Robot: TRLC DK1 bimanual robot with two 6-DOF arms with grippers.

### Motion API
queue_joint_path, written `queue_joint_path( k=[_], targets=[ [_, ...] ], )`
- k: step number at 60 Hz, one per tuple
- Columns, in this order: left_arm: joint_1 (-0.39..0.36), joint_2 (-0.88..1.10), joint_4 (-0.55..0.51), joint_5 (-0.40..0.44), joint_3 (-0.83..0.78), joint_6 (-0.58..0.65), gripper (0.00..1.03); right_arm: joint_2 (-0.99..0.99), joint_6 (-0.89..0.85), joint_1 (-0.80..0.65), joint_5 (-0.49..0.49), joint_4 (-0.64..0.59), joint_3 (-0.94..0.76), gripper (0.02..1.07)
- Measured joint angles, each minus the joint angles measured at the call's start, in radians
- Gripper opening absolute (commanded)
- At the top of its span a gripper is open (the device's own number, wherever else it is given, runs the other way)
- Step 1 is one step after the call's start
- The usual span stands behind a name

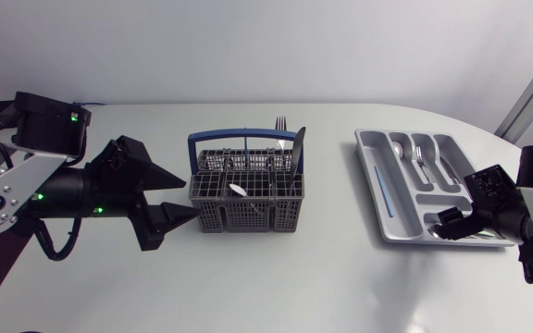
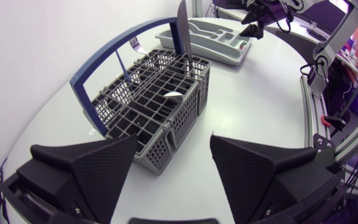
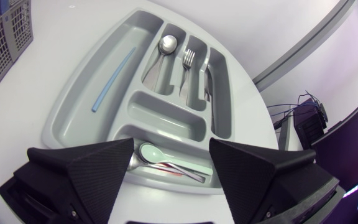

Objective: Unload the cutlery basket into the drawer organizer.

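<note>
Your left claw (image 1: 191,197) stands wide and empty. The cutlery basket (image 2: 166,106) sits just ahead of its tips, long axis running away from them. At the basket's far side a knife (image 2: 183,28) and a fork (image 1: 280,123) stand upright, blade and tines up. Your right claw (image 3: 171,144), also wide, hangs over the drawer organizer (image 3: 73,106), whose long slots run away from it. One finger partly hides a pale spoon (image 3: 150,152) in the nearest slot.
</note>
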Motion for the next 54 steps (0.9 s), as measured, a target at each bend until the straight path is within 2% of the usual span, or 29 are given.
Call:
queue_joint_path(
  k=[12,18,25,37,44,54],
  targets=[
    [-0.048,0.0,-0.026,-0.026,0.071,0.082,0.81,-0.091,0.064,0.135,-0.015,-0.12,0.0,0.95],
    [-0.076,0.0,-0.037,-0.039,0.093,0.166,0.81,-0.142,0.102,0.241,-0.034,-0.173,0.0,0.95],
    [-0.114,0.0,-0.043,-0.095,0.097,0.288,0.81,-0.17,0.145,0.359,-0.038,-0.209,0.0,0.95],
    [-0.189,0.005,-0.039,-0.203,0.103,0.486,0.81,-0.162,0.231,0.539,-0.043,-0.264,0.022,0.95],
    [-0.211,0.038,-0.031,-0.244,0.121,0.579,0.81,-0.127,0.284,0.606,-0.084,-0.275,0.063,0.95],
    [-0.229,0.121,0.033,-0.294,0.127,0.719,0.8,-0.053,0.352,0.72,-0.089,-0.255,0.106,0.95]
  ],
)
